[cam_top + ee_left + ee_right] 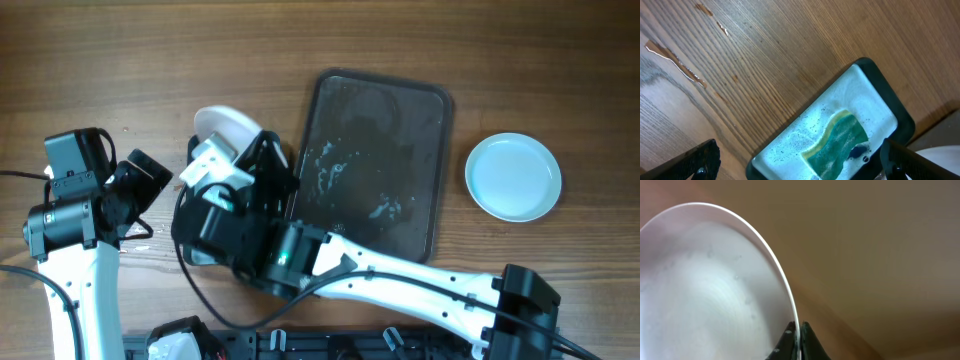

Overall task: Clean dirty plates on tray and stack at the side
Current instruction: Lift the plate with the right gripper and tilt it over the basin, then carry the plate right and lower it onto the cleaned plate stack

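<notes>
My right gripper (796,332) was clamped on the rim of a white plate (715,290), held tilted just left of the tray (400,130). The plate sat close to my left gripper (800,157), whose jaws stood wide apart left of the basin (880,95) and sponge (837,140). From overhead my right arm (400,275) hid the basin. The far plate (513,176) lay right of the tray. I could not find a third.

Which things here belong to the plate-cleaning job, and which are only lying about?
Job: held plate, plate on the table, tray, basin, sponge.
Lying about: pale streaks on the wood.
</notes>
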You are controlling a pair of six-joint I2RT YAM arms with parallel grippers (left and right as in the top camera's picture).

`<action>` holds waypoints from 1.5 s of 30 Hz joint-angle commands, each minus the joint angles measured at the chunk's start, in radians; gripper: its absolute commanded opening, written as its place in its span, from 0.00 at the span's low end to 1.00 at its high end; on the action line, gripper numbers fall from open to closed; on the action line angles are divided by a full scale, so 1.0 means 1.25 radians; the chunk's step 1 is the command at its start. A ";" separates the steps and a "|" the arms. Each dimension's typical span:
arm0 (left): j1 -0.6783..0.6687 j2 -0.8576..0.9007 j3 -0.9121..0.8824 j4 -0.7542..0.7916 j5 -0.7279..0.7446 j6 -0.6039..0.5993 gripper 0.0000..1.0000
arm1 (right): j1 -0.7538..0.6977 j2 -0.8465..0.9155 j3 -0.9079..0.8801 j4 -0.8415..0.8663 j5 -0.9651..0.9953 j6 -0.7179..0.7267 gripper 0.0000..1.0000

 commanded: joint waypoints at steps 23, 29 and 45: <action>0.005 -0.010 0.010 -0.001 -0.011 -0.007 1.00 | -0.046 0.015 -0.007 -0.097 -0.240 0.094 0.04; 0.005 -0.010 0.010 -0.001 -0.011 -0.007 1.00 | -0.139 0.010 -0.007 -0.269 -0.506 0.579 0.05; 0.005 -0.010 0.010 -0.001 -0.011 -0.007 1.00 | -0.899 -0.287 -0.006 -0.383 -1.086 0.535 0.04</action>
